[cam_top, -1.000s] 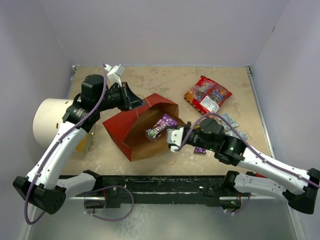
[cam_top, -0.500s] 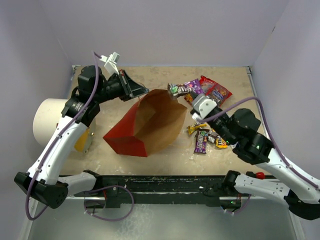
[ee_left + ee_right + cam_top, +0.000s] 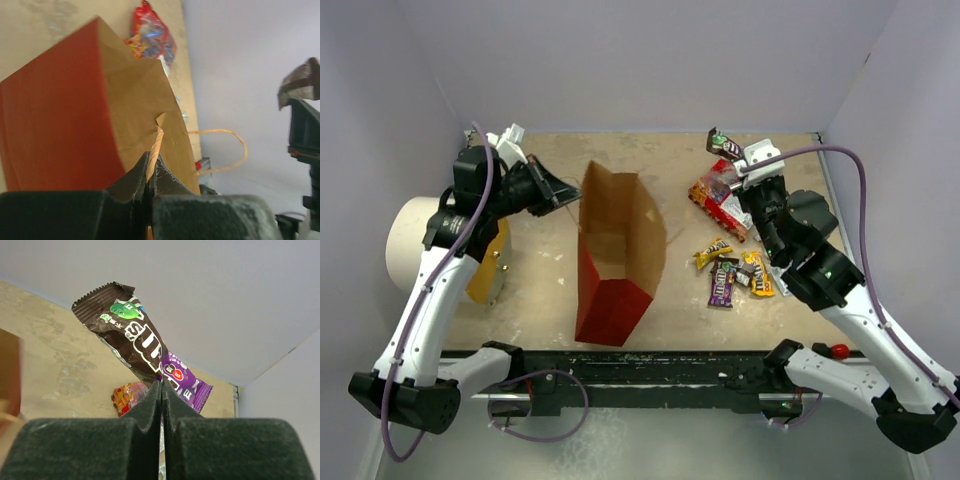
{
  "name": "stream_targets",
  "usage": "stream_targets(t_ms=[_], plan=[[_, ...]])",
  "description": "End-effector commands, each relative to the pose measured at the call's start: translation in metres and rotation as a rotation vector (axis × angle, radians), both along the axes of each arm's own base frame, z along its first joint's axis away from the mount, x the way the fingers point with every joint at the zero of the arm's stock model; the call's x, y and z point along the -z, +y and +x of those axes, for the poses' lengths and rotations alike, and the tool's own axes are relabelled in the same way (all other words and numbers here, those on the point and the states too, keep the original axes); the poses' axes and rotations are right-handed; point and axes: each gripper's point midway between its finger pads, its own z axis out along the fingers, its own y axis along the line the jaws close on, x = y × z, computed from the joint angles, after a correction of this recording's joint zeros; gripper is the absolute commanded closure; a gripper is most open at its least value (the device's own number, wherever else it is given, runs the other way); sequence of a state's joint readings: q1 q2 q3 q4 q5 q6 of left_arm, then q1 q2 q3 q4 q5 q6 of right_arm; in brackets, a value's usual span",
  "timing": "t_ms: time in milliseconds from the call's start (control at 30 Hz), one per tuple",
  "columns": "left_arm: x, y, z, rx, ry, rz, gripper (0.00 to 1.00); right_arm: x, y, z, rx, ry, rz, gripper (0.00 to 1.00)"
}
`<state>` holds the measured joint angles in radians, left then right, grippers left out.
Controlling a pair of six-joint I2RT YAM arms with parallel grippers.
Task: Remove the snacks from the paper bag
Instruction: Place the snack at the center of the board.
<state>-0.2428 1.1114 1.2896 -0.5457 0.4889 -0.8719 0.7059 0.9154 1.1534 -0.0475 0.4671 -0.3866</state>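
While the left gripper (image 3: pixel 570 188) pinches the paper bag (image 3: pixel 620 235) by its string handle at ten o'clock, apparently propping it open, the right gripper (image 3: pixel 161 385), clamped on one candy pack (image 3: pixel 135 340), hangs at one o'clock, seemingly to drop them on the counter (image 3: pixel 550 290).

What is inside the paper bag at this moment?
Only bare brown paper shows inside the paper bag; no snack is visible there. Its red near wall covers the bottom, so that part cannot be checked.

On the tan table (image 3: pixel 545 285), red snack bags (image 3: pixel 720 198) lie just below my right gripper (image 3: pixel 734 160), candy packs (image 3: pixel 732 274) lie back toward its arm, and the bag (image 3: pixel 615 245) stands beside my left gripper (image 3: pixel 570 192).
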Motion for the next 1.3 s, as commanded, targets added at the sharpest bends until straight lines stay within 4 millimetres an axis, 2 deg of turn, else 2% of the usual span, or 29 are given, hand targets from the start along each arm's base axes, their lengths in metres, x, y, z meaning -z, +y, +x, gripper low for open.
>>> stream_targets(t_ms=[0,233,300,367,400,600,733,767,800,900,1033,1267], plan=[[0.018,0.031,-0.015,-0.056,-0.015,0.165,1.0,0.001,-0.018,-0.002,0.064,0.007,0.113,1.0],[0.046,0.052,-0.024,-0.113,0.072,0.291,0.99,0.045,-0.012,0.006,0.063,0.112,0.096,1.0],[0.047,0.055,-0.027,-0.125,0.078,0.304,0.88,0.062,-0.006,0.009,0.05,0.155,0.094,1.0],[0.045,0.059,-0.029,-0.135,0.076,0.316,0.73,0.081,-0.002,0.014,0.059,0.203,0.104,1.0],[0.043,0.061,-0.03,-0.142,0.071,0.323,0.67,0.098,0.0,0.016,0.063,0.24,0.101,1.0],[0.039,0.079,-0.034,-0.2,0.061,0.407,0.4,0.171,0.012,0.027,0.066,0.415,0.133,1.0],[0.027,0.084,-0.033,-0.213,0.031,0.437,0.32,0.226,-0.002,0.035,0.204,0.595,0.223,1.0],[0.021,0.085,-0.032,-0.217,0.014,0.439,0.18,0.236,-0.01,0.037,0.26,0.63,0.263,1.0],[0.016,0.086,-0.032,-0.217,0.001,0.442,0.11,0.243,-0.018,0.04,0.317,0.654,0.302,1.0],[0.002,0.087,-0.031,-0.221,-0.037,0.446,0.08,0.268,-0.042,0.039,0.473,0.749,0.396,1.0],[-0.015,0.088,-0.03,-0.226,-0.08,0.447,0.02,0.29,-0.048,0.033,0.56,0.846,0.435,1.0],[-0.039,0.093,-0.033,-0.243,-0.139,0.46,0.01,0.305,-0.067,0.021,0.67,0.842,0.43,1.0]])
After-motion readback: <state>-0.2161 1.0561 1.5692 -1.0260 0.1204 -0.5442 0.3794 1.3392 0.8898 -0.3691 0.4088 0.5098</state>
